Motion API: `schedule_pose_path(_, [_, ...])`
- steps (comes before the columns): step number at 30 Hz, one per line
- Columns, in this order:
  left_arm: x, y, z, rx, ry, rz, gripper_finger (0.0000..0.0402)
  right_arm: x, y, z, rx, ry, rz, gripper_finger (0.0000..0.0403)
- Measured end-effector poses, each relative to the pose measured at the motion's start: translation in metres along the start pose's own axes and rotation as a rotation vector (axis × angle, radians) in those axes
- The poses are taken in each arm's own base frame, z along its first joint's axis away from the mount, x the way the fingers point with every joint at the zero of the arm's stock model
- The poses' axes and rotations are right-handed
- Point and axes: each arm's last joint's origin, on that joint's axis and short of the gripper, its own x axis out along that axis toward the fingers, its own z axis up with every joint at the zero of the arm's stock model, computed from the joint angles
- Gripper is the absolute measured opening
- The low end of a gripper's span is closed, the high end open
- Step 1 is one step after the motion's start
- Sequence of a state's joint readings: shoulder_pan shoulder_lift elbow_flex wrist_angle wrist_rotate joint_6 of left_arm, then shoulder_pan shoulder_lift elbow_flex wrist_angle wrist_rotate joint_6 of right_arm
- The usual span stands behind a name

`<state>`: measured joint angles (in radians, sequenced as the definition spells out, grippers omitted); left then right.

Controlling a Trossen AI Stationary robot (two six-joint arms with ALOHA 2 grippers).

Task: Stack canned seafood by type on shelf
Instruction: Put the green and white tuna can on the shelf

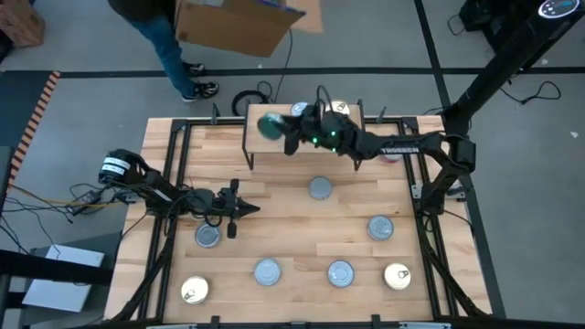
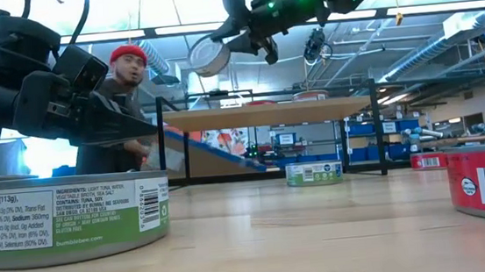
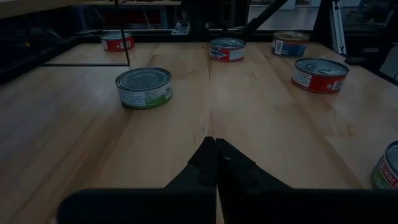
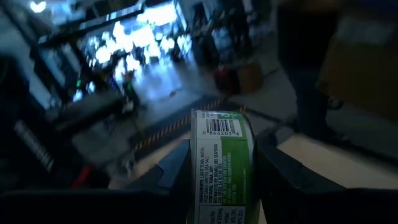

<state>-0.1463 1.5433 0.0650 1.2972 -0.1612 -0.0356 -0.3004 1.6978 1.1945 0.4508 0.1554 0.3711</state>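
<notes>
Green-labelled tin (image 1: 271, 126) tilted above shelf (image 1: 274, 146), perhaps clear

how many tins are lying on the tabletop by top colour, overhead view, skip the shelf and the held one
silver-top tins: 5
gold-top tins: 2
total: 7
a possible extra, mostly hidden under the right arm, is not counted

held tin (image 4: 222, 167): green-and-white label, black barcode, silver top. right tool (image 1: 291, 131): dark, green lights glowing. shelf (image 2: 267, 114): light wood board, black wire legs. table (image 1: 292, 233): pale wood slats, black frame. near tin (image 2: 72, 218): white-green label. red-labelled tin (image 3: 319, 74). gold-topped tins (image 1: 397, 276). person's hat (image 2: 127, 53): red.
</notes>
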Motion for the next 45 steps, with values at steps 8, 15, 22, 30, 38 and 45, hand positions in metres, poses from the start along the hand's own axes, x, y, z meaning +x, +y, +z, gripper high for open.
schedule_pose_path(8, [0.0,0.0,0.0,0.005,-0.001,0.002,0.0001,0.022,-0.013,0.016,0.004,-0.018,-0.024,0.0143])
schedule_pose_path(15, [0.001,0.0,0.001,0.005,-0.004,0.003,0.0001,0.048,-0.034,0.026,0.062,0.041,-0.008,0.0143])
schedule_pose_path(22, [0.001,0.0,0.001,0.028,-0.002,0.003,0.0001,0.059,-0.069,0.022,0.206,0.119,-0.024,0.0143])
schedule_pose_path(30, [0.001,0.0,0.001,0.031,-0.002,0.003,0.0001,0.068,-0.084,0.005,0.261,0.166,-0.04,0.0143])
schedule_pose_path(38, [0.001,0.0,0.001,0.029,-0.003,0.003,0.0001,0.066,-0.086,0.001,0.257,0.205,-0.08,0.0143])
schedule_pose_path(45, [0.001,0.0,0.001,0.025,-0.003,0.004,0.0001,0.065,-0.088,-0.001,0.239,0.221,-0.129,0.0165])
